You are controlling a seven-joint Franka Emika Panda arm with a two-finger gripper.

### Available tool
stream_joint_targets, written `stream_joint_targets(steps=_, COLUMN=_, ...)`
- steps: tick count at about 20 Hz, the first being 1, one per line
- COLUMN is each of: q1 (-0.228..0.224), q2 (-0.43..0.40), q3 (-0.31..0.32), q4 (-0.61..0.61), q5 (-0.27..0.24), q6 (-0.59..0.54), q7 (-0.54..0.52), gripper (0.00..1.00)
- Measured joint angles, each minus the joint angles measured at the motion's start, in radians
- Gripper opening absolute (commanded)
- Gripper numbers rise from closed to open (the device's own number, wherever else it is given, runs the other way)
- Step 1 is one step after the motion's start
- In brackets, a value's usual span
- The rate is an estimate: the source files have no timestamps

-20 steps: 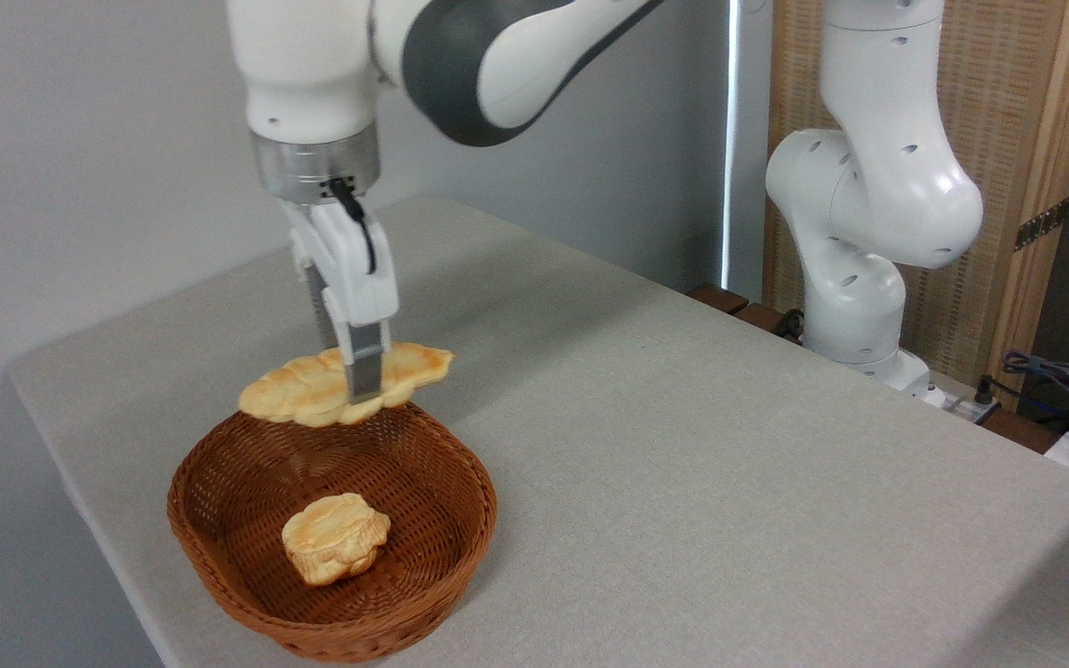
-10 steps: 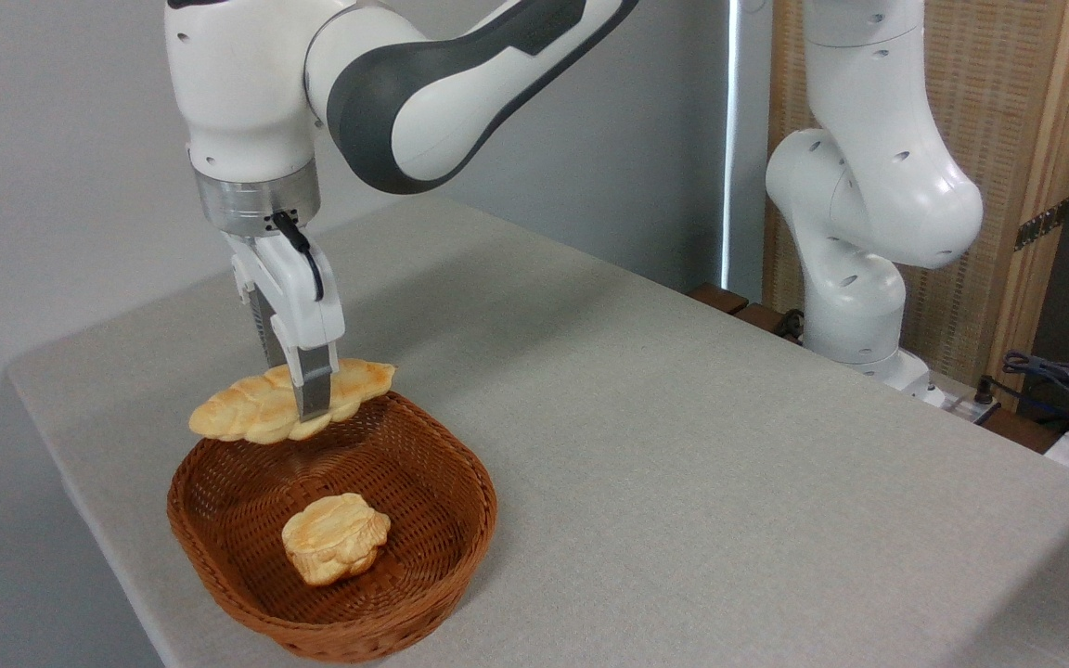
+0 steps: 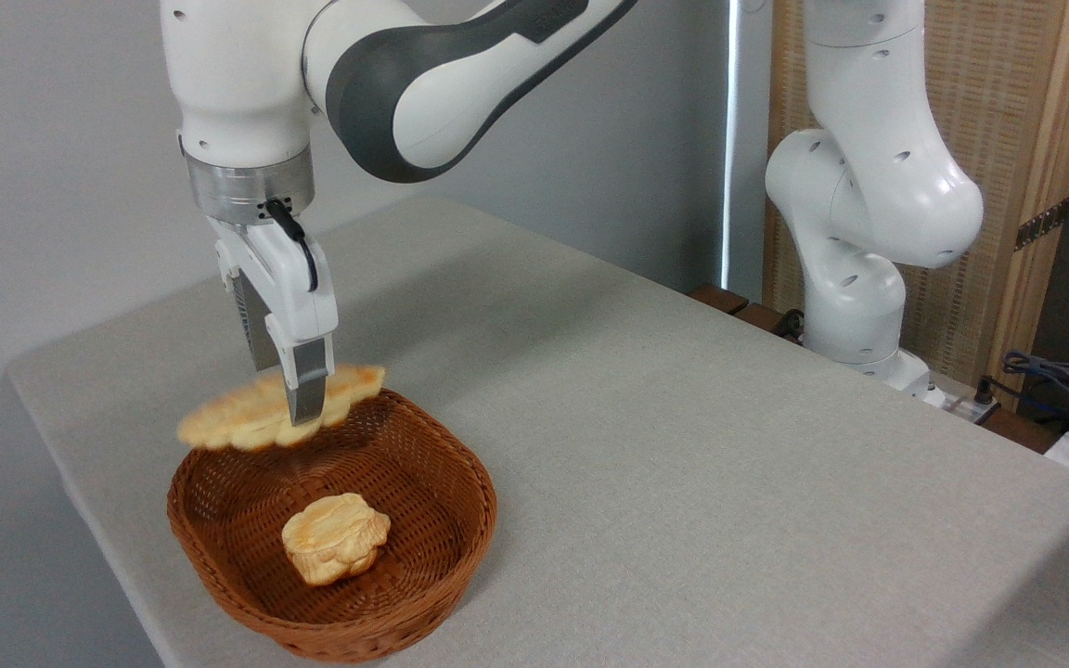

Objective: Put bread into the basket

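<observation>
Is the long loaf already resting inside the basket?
No, the bread has just left the end effector, dropping at the far rim of the basket; only a small bun lies inside.

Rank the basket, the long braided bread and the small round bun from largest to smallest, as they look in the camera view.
1. basket
2. bread, just released by the gripper
3. bun
</observation>
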Motion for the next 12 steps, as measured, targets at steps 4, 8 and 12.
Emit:
stream_joint_targets(steps=4, q1=0.000, q2=0.000, q3=0.000, q4=0.002, q5=0.000, q6=0.000, q7=0.000, gripper=1.00)
stream_joint_targets(steps=8, q1=0.000, q2=0.000, q3=0.000, q4=0.003, q5=0.000, q6=0.000, q7=0.000, gripper=1.00)
stream_joint_targets(steps=12, q1=0.005, q2=-0.001, q3=0.006, q4=0.037, q5=0.000, q6=0.000, q7=-0.001, gripper=1.00)
